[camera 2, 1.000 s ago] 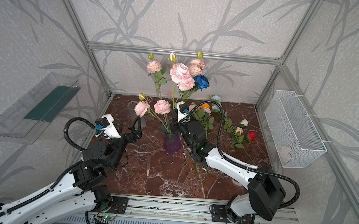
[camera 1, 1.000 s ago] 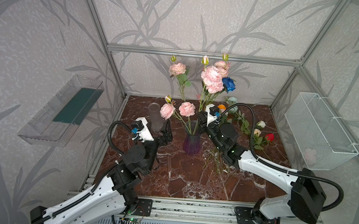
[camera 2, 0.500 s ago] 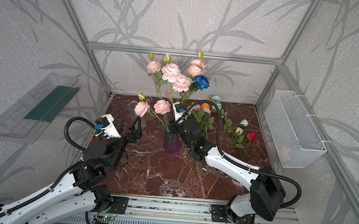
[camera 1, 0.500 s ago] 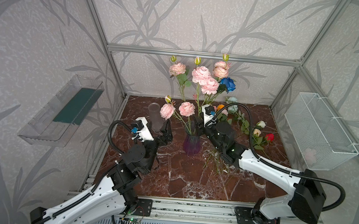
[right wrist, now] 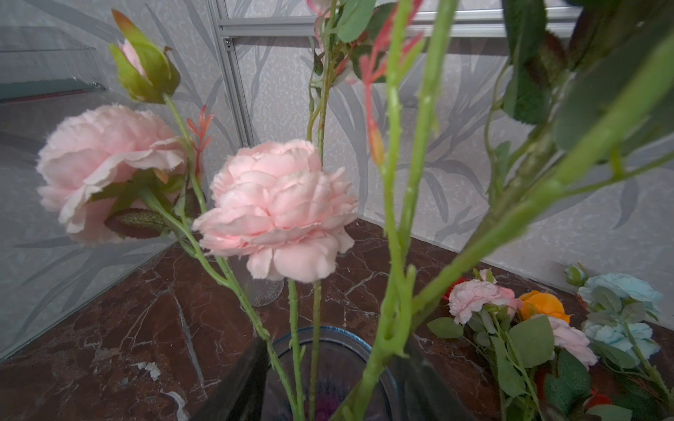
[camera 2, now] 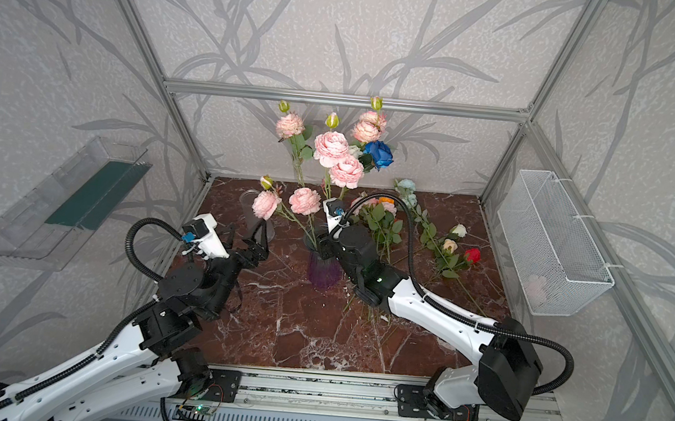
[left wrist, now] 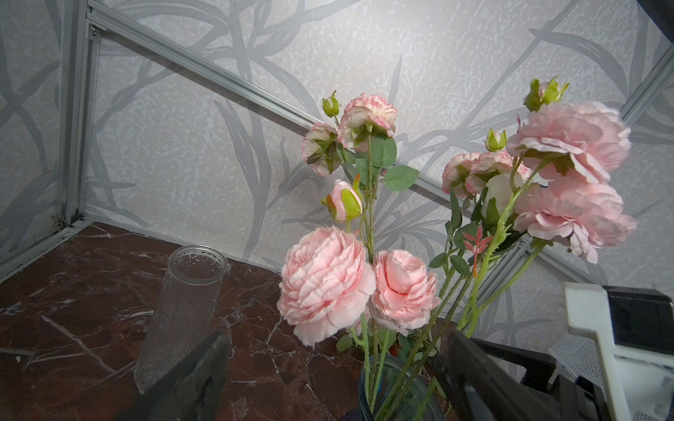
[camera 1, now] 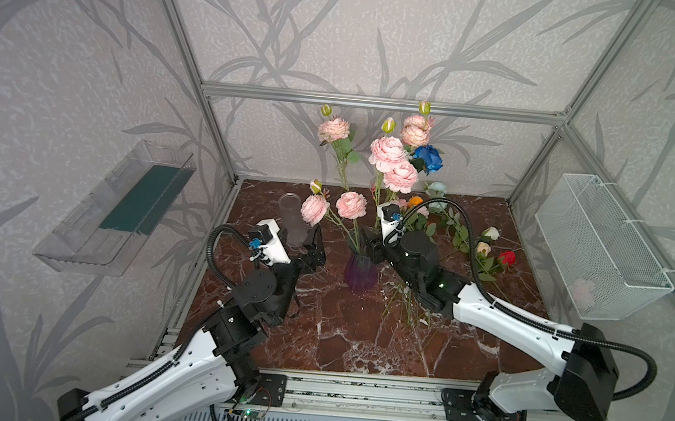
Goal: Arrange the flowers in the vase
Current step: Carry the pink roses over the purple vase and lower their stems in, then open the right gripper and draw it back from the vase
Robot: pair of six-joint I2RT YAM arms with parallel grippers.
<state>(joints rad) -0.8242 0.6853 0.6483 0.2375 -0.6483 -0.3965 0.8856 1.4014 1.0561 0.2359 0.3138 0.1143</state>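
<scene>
A purple glass vase (camera 1: pixel 359 272) (camera 2: pixel 324 273) stands mid-table holding several flowers: pink blooms (camera 1: pixel 388 153) and a blue rose (camera 1: pixel 428 159). My right gripper (camera 1: pixel 368 243) (right wrist: pixel 333 386) hangs at the vase rim (right wrist: pixel 328 331), open, with the green stems (right wrist: pixel 395 255) standing loose between its fingers (right wrist: pixel 240 382). More flowers lie on the table to the right: a red one (camera 1: pixel 507 257), a cream one (camera 1: pixel 482 248), a white one (camera 1: pixel 491 232), a turquoise one (right wrist: pixel 620 288) and an orange one (right wrist: pixel 543 304). My left gripper (camera 1: pixel 311 247) (left wrist: pixel 333 371) waits open left of the vase (left wrist: pixel 397 386), holding nothing.
A clear glass cylinder (camera 1: pixel 291 220) (left wrist: pixel 182 313) stands behind my left gripper. A white wire basket (camera 1: pixel 599 247) hangs on the right wall and a clear tray (camera 1: pixel 119 209) on the left wall. Bare stems (camera 1: pixel 406 309) lie under my right arm.
My right gripper has opened and let go of the pink-flower stem, which has sunk a little and settled in the vase. The left arm has not moved.
</scene>
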